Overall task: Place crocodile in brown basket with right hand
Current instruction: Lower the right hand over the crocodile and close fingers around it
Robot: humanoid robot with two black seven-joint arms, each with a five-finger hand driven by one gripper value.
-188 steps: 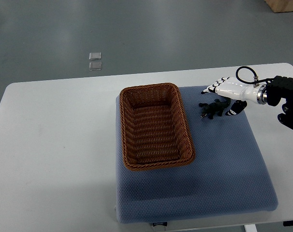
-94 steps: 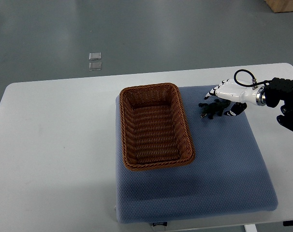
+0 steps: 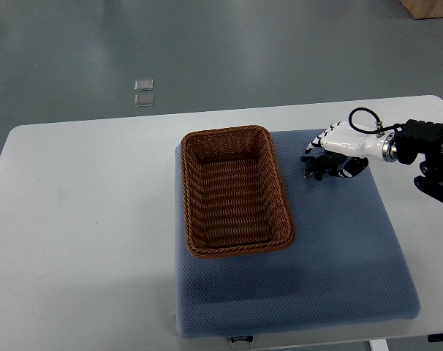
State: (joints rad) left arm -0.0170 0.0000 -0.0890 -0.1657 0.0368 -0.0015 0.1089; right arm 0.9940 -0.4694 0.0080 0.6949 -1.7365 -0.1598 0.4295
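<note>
A small dark green toy crocodile (image 3: 314,169) lies on the blue mat (image 3: 331,256), to the right of the brown wicker basket (image 3: 189,191). My right hand (image 3: 331,161), white with black fingertips, comes in from the right edge and sits down over the crocodile. Its fingers (image 3: 313,150) reach, still open, along the toy's far side and the thumb (image 3: 355,167) presses at its right end. Part of the crocodile is hidden under the palm. The basket is empty. My left arm does not show.
The mat lies on a white table (image 3: 82,219) and the basket stands on the mat's left part. A black cable loop (image 3: 362,119) rises from the right wrist. Two small clear squares (image 3: 143,93) lie on the floor beyond the table.
The right hand has moved slightly left and down over the crocodile, and its fingers have closed a little. The crocodile stays in its place.
</note>
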